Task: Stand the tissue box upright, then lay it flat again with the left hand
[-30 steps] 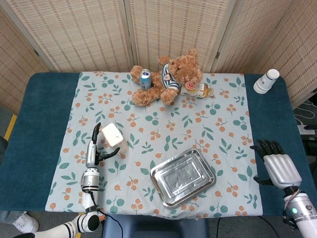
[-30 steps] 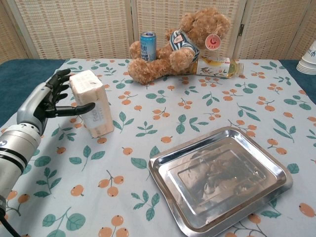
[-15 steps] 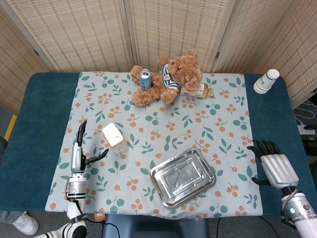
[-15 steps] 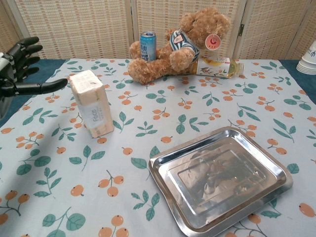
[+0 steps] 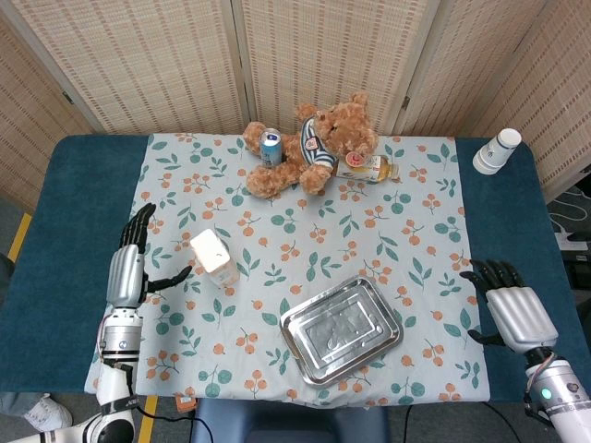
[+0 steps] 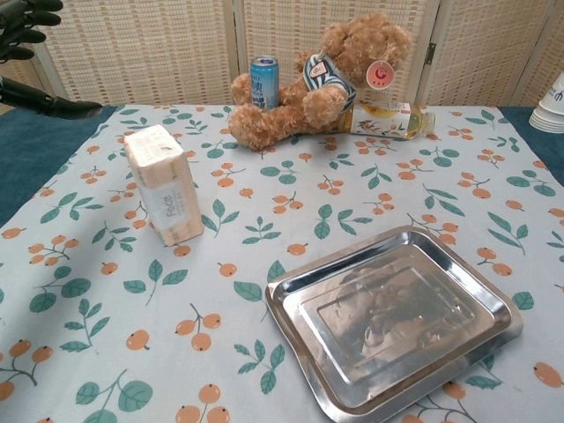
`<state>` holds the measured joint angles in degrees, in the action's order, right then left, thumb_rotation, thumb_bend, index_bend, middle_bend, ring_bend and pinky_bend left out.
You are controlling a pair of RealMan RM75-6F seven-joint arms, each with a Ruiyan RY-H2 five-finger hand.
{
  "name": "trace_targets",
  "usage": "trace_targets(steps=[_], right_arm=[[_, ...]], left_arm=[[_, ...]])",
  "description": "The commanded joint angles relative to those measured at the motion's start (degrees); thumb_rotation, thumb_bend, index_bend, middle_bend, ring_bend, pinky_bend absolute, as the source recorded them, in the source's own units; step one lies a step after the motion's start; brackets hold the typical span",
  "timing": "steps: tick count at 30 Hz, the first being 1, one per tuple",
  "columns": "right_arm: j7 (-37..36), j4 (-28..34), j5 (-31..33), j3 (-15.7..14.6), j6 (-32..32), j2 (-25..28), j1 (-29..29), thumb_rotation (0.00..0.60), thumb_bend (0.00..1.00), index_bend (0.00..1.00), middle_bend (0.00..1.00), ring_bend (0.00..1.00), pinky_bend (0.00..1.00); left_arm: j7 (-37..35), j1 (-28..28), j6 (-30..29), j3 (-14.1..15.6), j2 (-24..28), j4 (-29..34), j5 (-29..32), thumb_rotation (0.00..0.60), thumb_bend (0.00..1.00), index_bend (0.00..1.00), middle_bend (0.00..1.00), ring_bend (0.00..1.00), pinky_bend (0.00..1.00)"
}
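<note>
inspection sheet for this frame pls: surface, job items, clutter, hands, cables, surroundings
Surface: table with dark blue cover, floral cloth over the middle.
Job's things: tissue box standing upright on the cloth, untouched.
Clutter: steel tray at front right; teddy bear at the back, lying against a blue can and a bottle on its side; paper cups at the far right corner.
Hands: left hand open, beside the box, clear of it; right hand open, holding nothing, over the right edge.
Cables: some on the floor at far right.
Surroundings: woven screen panels behind the table.
</note>
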<state>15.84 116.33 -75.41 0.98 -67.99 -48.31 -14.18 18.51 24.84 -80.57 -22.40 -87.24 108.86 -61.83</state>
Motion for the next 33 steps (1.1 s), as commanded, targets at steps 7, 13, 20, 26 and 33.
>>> trace_targets(steps=[7, 13, 20, 26, 33], right_arm=[[-0.4, -0.3, 0.4, 0.2, -0.2, 0.2, 0.0, 0.6, 0.12, 0.18, 0.06, 0.0, 0.0], [-0.9, -0.8, 1.1, 0.4, 0.1, 0.3, -0.1, 0.6, 0.12, 0.18, 0.06, 0.0, 0.0], [-1.7, -1.0, 1.3, 0.6, 0.2, 0.6, -0.1, 0.6, 0.12, 0.18, 0.06, 0.0, 0.0], [-1.8, -0.9, 1.2, 0.5, 0.4, 0.7, -0.2, 0.6, 0.12, 0.18, 0.06, 0.0, 0.0], [-2.0, -0.7, 1.2, 0.4, 0.8, 0.9, -0.3, 0.6, 0.12, 0.18, 0.06, 0.0, 0.0]], left_arm=[[43.8, 21.5, -7.1, -9.0, 6.9, 17.8, 46.0, 0.6, 0.14, 0.0, 0.05, 0.0, 0.03], [46.3, 28.2, -10.1, -11.1, 4.1, 14.4, 54.0, 0.6, 0.14, 0.0, 0.07, 0.0, 0.04], [47.8, 33.5, -12.5, -12.3, 2.2, 10.7, 59.2, 0.6, 0.14, 0.0, 0.07, 0.0, 0.04], [46.1, 35.6, -12.1, -12.4, 0.1, 7.9, 61.7, 0.6, 0.14, 0.0, 0.09, 0.0, 0.05], [45.5, 38.1, -12.4, -11.2, -1.8, 4.9, 60.8, 0.6, 0.14, 0.0, 0.11, 0.0, 0.06]])
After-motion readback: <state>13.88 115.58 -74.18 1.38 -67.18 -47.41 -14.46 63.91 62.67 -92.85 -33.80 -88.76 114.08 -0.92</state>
